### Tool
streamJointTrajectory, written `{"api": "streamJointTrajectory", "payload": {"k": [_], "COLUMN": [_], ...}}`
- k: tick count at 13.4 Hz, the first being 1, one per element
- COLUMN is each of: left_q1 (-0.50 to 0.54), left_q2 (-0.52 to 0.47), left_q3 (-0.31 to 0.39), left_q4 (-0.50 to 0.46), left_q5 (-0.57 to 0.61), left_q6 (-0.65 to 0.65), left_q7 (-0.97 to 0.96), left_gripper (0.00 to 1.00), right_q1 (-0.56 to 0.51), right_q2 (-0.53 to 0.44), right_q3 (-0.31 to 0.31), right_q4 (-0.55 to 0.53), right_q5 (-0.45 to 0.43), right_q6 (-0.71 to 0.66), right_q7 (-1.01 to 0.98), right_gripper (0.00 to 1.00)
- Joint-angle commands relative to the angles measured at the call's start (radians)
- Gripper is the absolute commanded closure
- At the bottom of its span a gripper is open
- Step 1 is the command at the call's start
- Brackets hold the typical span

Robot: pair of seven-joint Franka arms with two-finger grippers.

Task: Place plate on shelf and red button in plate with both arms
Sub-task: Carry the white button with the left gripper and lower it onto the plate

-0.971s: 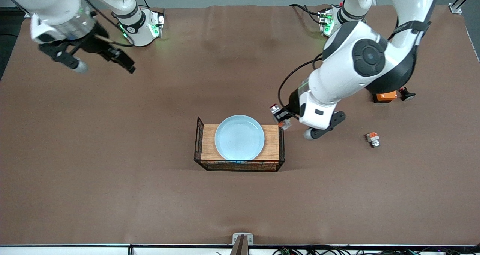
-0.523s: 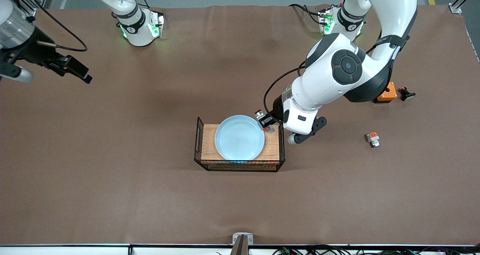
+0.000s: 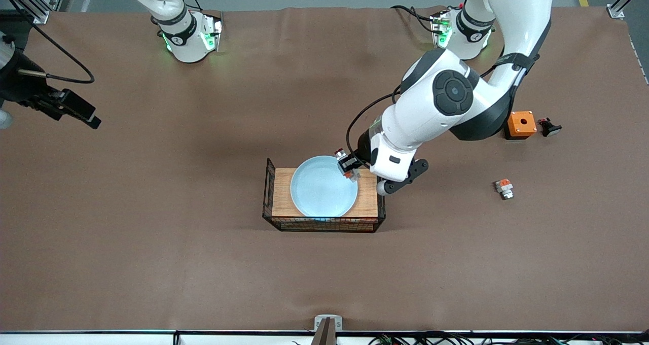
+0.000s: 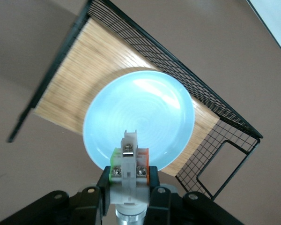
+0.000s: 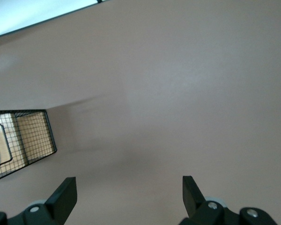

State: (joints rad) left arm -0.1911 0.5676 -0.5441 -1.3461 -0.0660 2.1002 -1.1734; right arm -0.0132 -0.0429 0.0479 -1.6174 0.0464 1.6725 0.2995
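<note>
The pale blue plate point(image 3: 323, 187) lies on the wooden top of the wire basket point(image 3: 324, 226) in the middle of the table. My left gripper point(image 3: 349, 168) is shut on the red button point(image 3: 347, 165), a small white part with an orange-red side, and holds it over the plate's rim toward the left arm's end. In the left wrist view the button point(image 4: 129, 161) sits between the fingers of the left gripper point(image 4: 129, 180), with the plate point(image 4: 140, 112) and the basket point(image 4: 75, 98) below. My right gripper point(image 3: 88, 119) is open and empty over bare table at the right arm's end, and its open fingers show in the right wrist view point(image 5: 129, 197).
An orange square box with a hole point(image 3: 521, 124) and a small black part point(image 3: 549, 127) lie toward the left arm's end. A stubby white piece with an orange-red top point(image 3: 504, 188) lies nearer the front camera than those. The basket's end point(image 5: 33, 136) shows in the right wrist view.
My left gripper has carried the red button from beside the basket to over the plate's rim. My right arm has swung away toward its end of the table.
</note>
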Motion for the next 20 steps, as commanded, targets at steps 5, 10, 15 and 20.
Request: {"api": "streamJointTrajectory", "payload": {"k": [5,10,15,20], "left_q1": [-0.054,-0.082,-0.093,-0.123], "left_q2": [0.070,0.123,0.136,0.127], "left_q3": [0.009,0.010,0.009,0.009], "left_q4": [0.018,0.013,-0.033,-0.030], "left_q5": [0.020,0.107,0.241,0.241], "left_q6": [0.110,0.127,0.109,-0.021], "left_q7": [-0.049,-0.049,-0.075,-0.087], "left_gripper": [1.00,1.00,0.96,0.69], "right_q1": [-0.011,-0.007,-0.031,-0.067], "right_q2": [0.055,0.067,0.070,0.074], "right_q3": [0.015,0.015,0.013,0.013], "right_q4": [0.108,0.109,0.122,0.142], "right_q5": [-0.036,-0.033,-0.033,-0.025], "right_q6": [-0.019,-0.023,-0.019,-0.014], "right_q7": [-0.102,-0.091,-0.103,-0.115], "right_gripper": [0.01,0.00,0.00,0.00]}}
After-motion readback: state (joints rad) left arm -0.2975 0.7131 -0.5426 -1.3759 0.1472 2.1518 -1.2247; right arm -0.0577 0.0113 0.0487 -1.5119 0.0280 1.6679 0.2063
